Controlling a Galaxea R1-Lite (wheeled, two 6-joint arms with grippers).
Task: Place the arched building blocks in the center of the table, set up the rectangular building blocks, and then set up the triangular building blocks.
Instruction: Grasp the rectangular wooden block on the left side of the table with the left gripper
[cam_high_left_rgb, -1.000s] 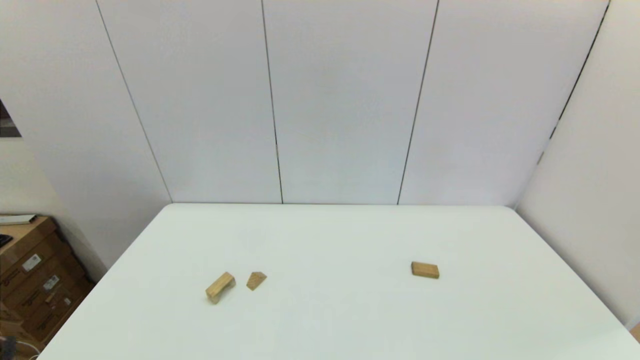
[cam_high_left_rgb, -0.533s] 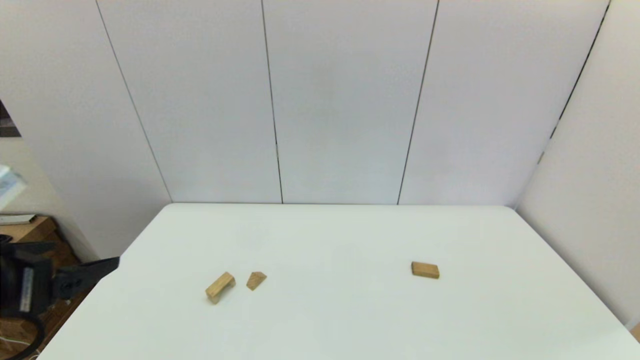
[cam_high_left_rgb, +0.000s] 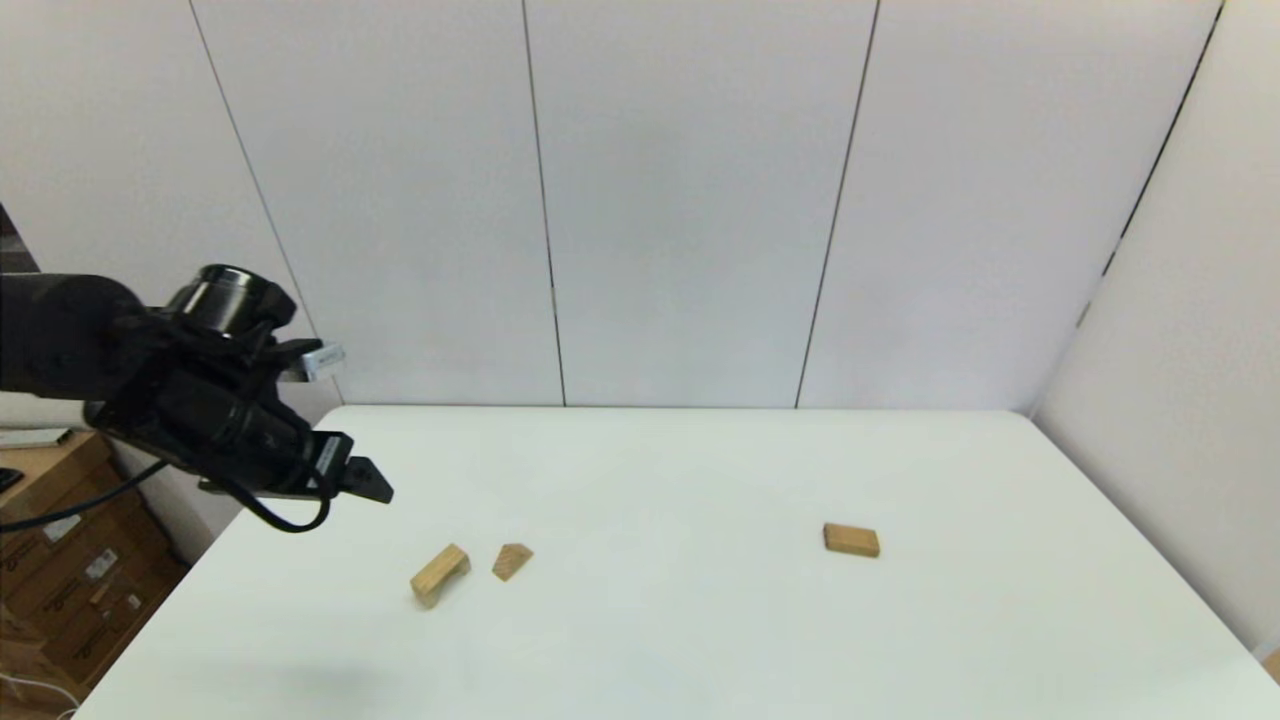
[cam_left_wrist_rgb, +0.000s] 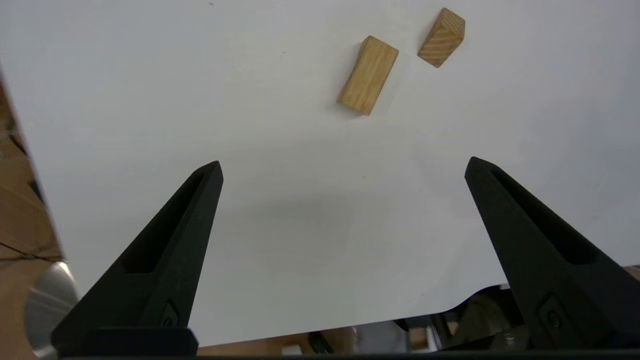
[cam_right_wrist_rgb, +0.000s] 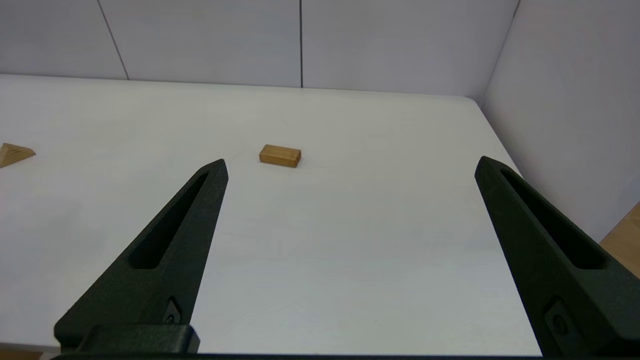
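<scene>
Left gripper (cam_high_left_rgb: 375, 492) hangs above the table's (cam_high_left_rgb: 700, 640) left edge, fingers spread wide apart w/ nothing between them; in its wrist view the gap (cam_left_wrist_rgb: 342, 170) frames bare white tabletop, w/ the table's near edge running down by the finger bases. Right gripper (cam_right_wrist_rgb: 350, 165) sits low at the near right side, out of the head view, fingers also wide apart & empty, pointing across the table toward the back wall.

Room: the whole middle of the table is bare white, from the near edge to the far edge at the wall panels. Right edge runs close to the side wall. Cardboard boxes (cam_high_left_rgb: 70, 580) stand on the floor beyond the left edge.

Arched block (cam_high_left_rgb: 440, 574) rests on its legs at near left, flat back up, long axis slanting from near-left to far-right. Triangular block (cam_high_left_rgb: 512, 560) lies just beside it on the right, apart, not touching, one sloping face up. Rectangular block (cam_high_left_rgb: 851, 540) lies flat well apart from both, on the right half, long axis running roughly left-right, slightly skewed.
</scene>
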